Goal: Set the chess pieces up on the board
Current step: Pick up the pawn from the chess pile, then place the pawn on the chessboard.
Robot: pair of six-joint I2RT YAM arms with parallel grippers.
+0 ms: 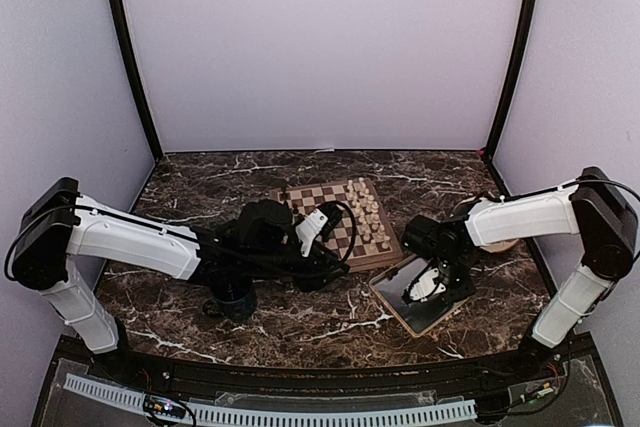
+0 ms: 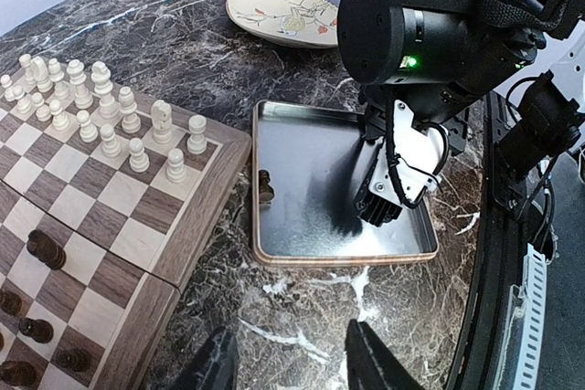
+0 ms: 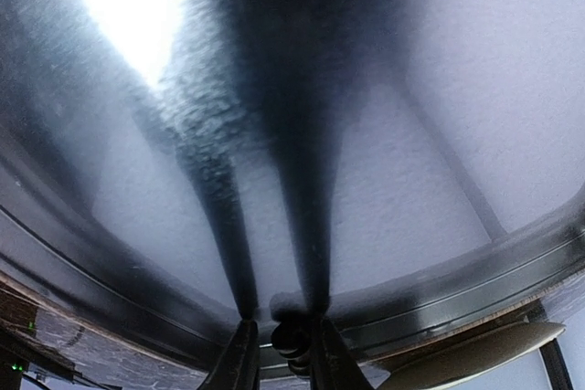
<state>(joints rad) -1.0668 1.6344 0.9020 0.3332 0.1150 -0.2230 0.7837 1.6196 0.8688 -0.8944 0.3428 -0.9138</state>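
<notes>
The board lies mid-table, with cream-white pieces standing along its right side. In the left wrist view the board carries the white pieces in two rows and a few dark pieces at the near left. One dark piece stands in the grey tray by its left wall. My left gripper is open and empty over the marble between board and tray. My right gripper is down on the tray floor, part open and empty.
The tray sits right of the board, with the right gripper inside it. A round beige plate lies beyond the tray, partly under the right arm. Walls enclose the table on three sides.
</notes>
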